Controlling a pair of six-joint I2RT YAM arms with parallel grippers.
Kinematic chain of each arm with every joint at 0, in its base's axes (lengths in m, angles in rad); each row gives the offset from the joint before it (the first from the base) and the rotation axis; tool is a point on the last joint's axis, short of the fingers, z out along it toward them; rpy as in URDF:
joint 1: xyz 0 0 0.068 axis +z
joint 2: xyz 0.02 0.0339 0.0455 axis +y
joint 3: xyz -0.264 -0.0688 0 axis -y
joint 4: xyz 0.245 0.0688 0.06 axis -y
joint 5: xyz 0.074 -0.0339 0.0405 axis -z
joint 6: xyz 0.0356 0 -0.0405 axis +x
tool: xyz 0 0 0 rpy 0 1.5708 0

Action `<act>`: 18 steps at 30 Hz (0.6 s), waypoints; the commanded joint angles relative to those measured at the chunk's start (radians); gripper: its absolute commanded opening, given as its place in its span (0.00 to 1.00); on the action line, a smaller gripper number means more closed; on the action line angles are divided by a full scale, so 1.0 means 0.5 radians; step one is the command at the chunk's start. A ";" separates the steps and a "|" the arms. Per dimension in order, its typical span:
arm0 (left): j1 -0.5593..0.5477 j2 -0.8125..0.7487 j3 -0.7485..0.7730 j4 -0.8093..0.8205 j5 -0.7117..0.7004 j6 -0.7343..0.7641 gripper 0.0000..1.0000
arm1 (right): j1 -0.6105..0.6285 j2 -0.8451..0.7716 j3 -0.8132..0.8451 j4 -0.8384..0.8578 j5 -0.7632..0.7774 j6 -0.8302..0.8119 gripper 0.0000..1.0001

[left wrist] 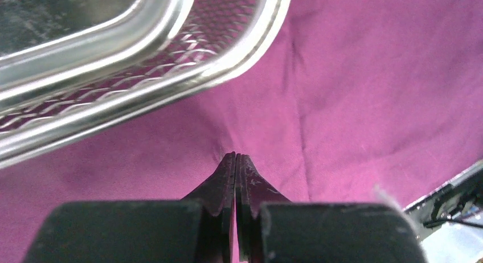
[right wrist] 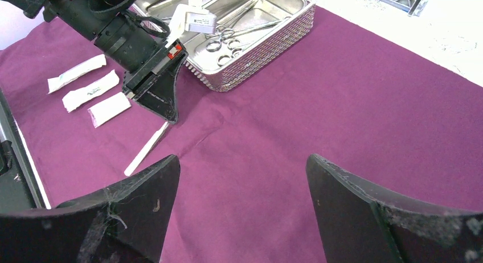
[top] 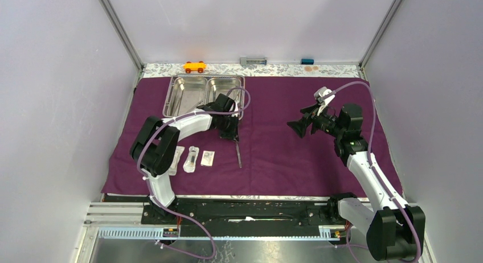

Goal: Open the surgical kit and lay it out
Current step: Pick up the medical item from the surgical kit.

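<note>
The dark purple cloth [top: 296, 149] lies spread flat on the table. The steel tray [top: 206, 76] stands at its far left, with ring-handled forceps [right wrist: 228, 41] in one compartment. Three sealed packets [top: 191, 159] lie in a row at the near left. Thin steel tweezers [top: 238, 153] lie on the cloth to their right. My left gripper [left wrist: 235, 156] is shut, tips down on the cloth just in front of the tray, at the tweezers' far end. It holds that end between its jaws. My right gripper [right wrist: 241, 157] hovers open above the cloth's right half, with nothing in it.
A small orange toy car [top: 195, 66], a grey block [top: 253, 61] and a small blue item [top: 307, 61] sit on the patterned strip behind the cloth. Metal frame posts rise at both back corners. The arms' black base rail [top: 245, 209] runs along the near edge.
</note>
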 commanded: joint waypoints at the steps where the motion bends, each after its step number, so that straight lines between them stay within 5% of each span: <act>1: 0.010 -0.169 0.034 0.099 0.302 0.234 0.00 | -0.009 -0.014 -0.003 0.067 -0.081 0.000 0.88; 11: 0.015 -0.490 -0.227 0.522 1.049 0.505 0.00 | 0.137 0.058 -0.016 0.136 -0.345 0.058 0.86; 18: 0.015 -0.794 -0.348 0.945 1.167 0.486 0.00 | 0.395 0.174 -0.039 0.214 -0.388 0.039 0.88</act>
